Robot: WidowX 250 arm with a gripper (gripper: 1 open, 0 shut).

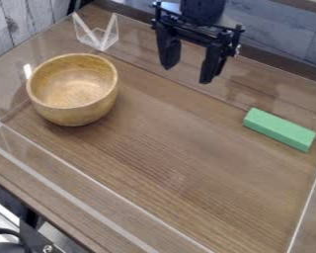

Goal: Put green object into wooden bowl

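gripper [189, 61]: jaws spread wide, nothing between them, hanging above the table [161, 148] | green object [278, 128]: flat on the table, lower right of jaws, apart | wooden bowl [74, 88]: lower left of jaws, hollow bare

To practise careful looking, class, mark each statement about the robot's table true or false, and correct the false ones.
1. The green object lies inside the wooden bowl. False: it lies on the table, far to the bowl's right.
2. The hand is open. True.
3. The hand holds the green object. False: it holds nothing.
4. The bowl is empty. True.
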